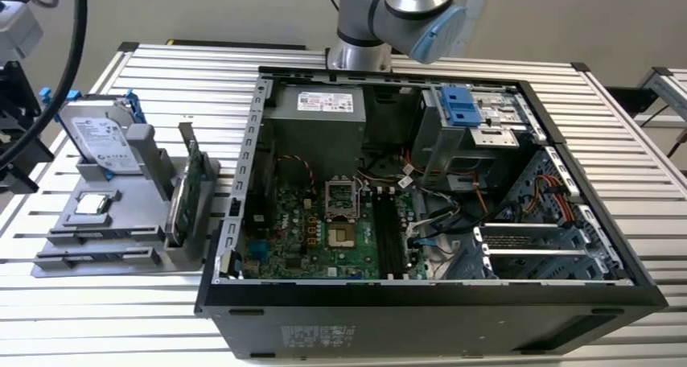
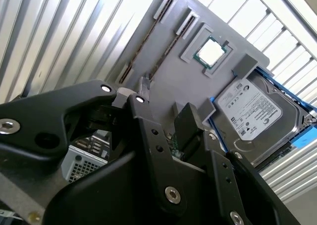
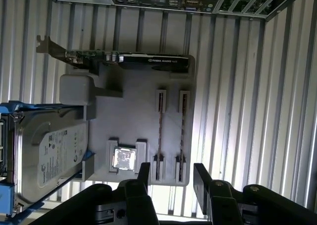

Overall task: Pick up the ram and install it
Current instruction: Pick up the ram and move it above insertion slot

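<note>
surface: ribbed aluminium slat table (image 1: 193, 69). a second slat table (image 1: 671, 85) stands at the exterior view's right edge. an open pc case (image 1: 429, 311) lies on its side mid-table with the motherboard (image 1: 311, 230) exposed. the arm (image 1: 403, 13) rises behind the case.

at the exterior view's left, just beside the case, sits a grey fixture (image 1: 118, 254). it carries a hard drive (image 1: 102, 134) with blue rails, propped up. a green card (image 1: 185, 194) stands on edge and a cpu chip (image 1: 95, 204) lies flat in a pocket.

ram (image 3: 159, 131): thin dark stick, edge-up in one of the fixture's two parallel slots. a second like stick (image 3: 182, 131) stands in the slot beside it. the cpu pocket is just beside those slots.

gripper (image 3: 172, 171): fingers (image 3: 202, 178) spread apart, clamped on nothing. it hangs above the fixture at one end of the slots. in the first wrist view both sticks line up with the gap between the fingers. the ram is apart from the gripper, not touched.
</note>
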### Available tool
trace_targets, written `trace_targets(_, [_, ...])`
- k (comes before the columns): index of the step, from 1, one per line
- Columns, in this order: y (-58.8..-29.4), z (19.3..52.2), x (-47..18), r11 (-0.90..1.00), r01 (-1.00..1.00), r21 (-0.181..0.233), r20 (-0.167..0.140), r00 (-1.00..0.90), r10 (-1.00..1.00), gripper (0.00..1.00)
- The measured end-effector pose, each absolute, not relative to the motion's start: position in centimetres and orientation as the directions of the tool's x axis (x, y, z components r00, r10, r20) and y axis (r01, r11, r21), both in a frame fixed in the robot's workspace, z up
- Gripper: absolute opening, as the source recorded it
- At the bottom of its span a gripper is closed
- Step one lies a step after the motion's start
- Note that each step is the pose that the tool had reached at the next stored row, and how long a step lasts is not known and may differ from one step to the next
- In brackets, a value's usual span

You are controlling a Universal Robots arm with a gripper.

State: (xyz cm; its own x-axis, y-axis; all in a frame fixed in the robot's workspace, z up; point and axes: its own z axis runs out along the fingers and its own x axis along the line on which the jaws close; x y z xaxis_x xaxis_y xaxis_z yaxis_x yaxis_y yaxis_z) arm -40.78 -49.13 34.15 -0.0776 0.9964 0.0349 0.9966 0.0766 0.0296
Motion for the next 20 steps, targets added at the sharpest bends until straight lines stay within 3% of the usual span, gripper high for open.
trace_targets(20, [-49.13, 33.59, -40.78, 0.082, 0.996, 0.03, 0.035, -0.083, 0.996, 1.0])
